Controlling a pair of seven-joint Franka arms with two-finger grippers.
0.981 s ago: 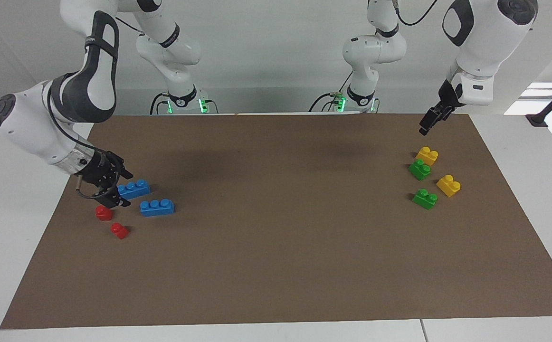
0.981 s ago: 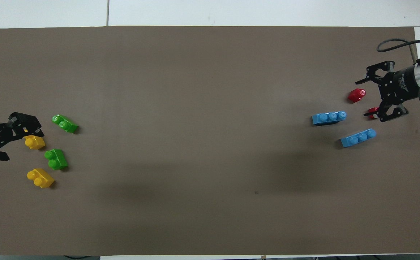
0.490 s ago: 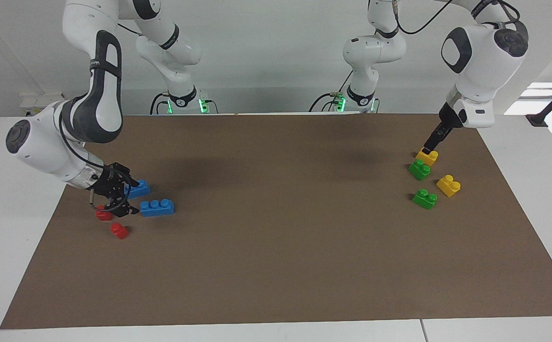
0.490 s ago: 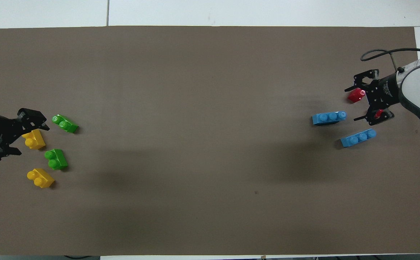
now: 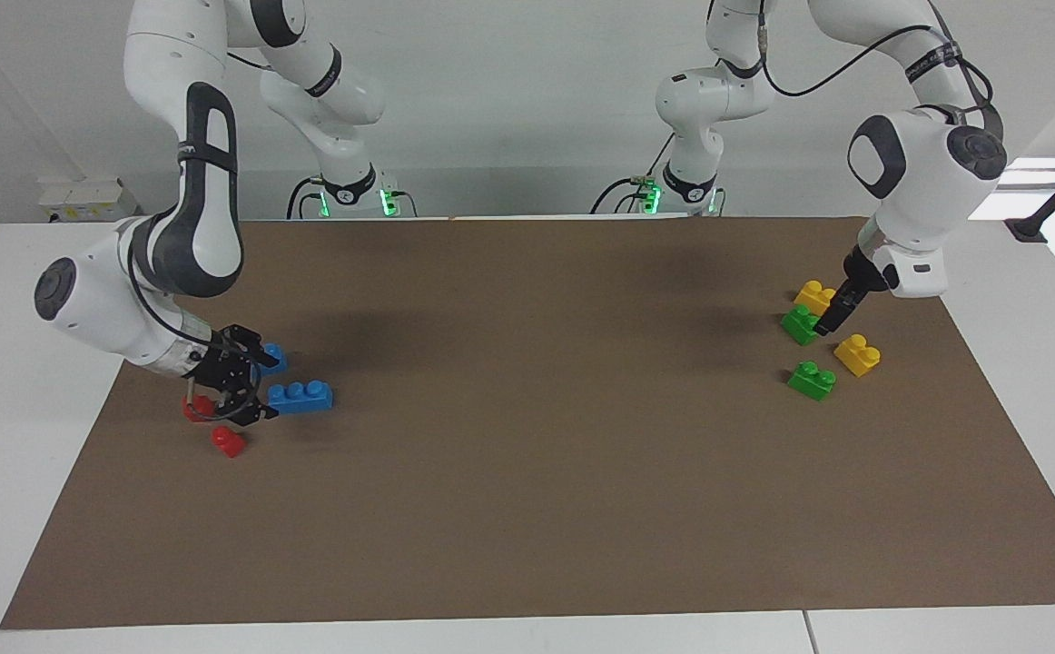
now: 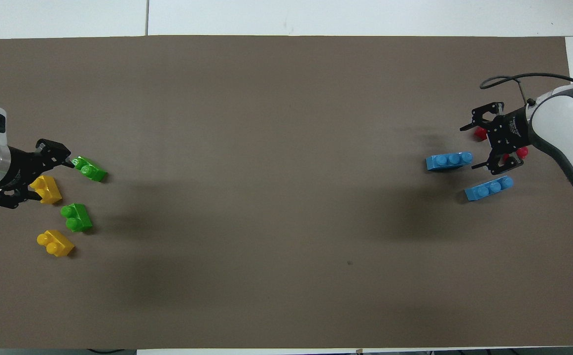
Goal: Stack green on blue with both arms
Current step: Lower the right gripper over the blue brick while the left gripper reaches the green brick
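At the tabletop's two ends, each released claw faces its brick: left claw (image 5: 825, 320) beside green (image 5: 801, 324), right claw (image 5: 239, 381) endwise to blue (image 5: 300, 397).

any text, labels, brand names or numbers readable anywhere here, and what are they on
None can be read.
The bricks, such as the green brick and the blue brick, show no print.
The brown mat carries no marks.
The right gripper has a faint pale mark on its body, too small to read.
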